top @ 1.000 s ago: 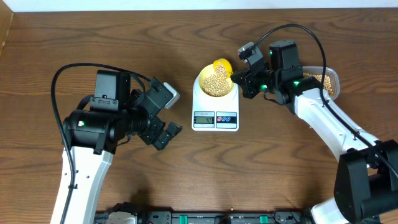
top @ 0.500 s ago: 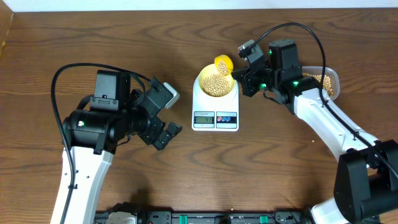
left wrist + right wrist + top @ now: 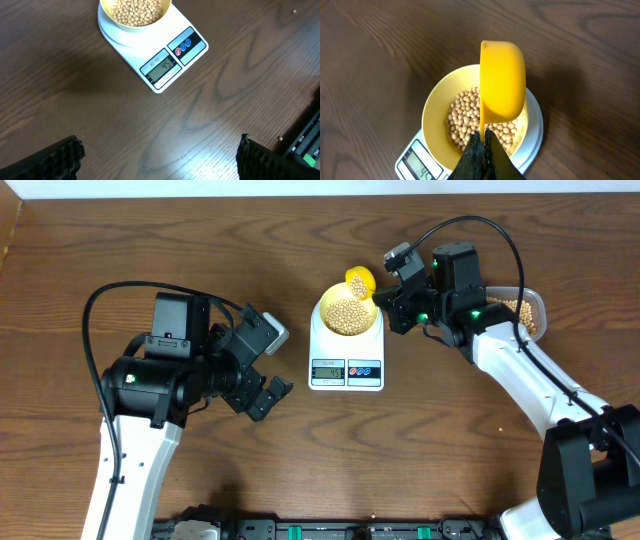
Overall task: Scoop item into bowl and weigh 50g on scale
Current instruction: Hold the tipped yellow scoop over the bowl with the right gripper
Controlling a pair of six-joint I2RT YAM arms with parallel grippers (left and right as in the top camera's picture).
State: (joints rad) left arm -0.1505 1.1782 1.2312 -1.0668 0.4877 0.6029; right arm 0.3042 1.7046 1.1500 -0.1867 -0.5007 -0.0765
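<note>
**Scoop tipped over the bowl on the scale**

On the worktop [image 3: 200, 240] we see the white scale [image 3: 345, 370], its display seemingly reading 45. The left jaws stand wide apart, empty. The cream bowl [image 3: 427, 120] sits on the scale's platform. The right jaws are clamped on the yellow scoop [image 3: 502, 80], tipped above the soybeans [image 3: 347, 315] in the bowl.

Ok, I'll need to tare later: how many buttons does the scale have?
3: a red button and two blue buttons beside it, right of the display on the scale's front.
</note>
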